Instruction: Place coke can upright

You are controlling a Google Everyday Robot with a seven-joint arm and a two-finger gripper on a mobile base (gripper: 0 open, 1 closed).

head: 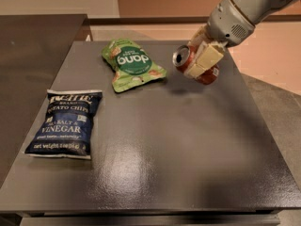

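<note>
The red coke can [184,60] with a silver end lies on its side in my gripper [201,59], held a little above the far right part of the dark table [178,140]. Its silver top faces left toward the camera. My gripper's cream fingers [205,60] are shut around the can's body, and the grey arm reaches in from the top right. The can's far end is partly hidden behind the fingers.
A green snack bag [132,64] lies flat at the far middle of the table, left of the can. A dark blue salt and vinegar chip bag [67,124] lies at the left. The table's right edge runs just beyond the gripper.
</note>
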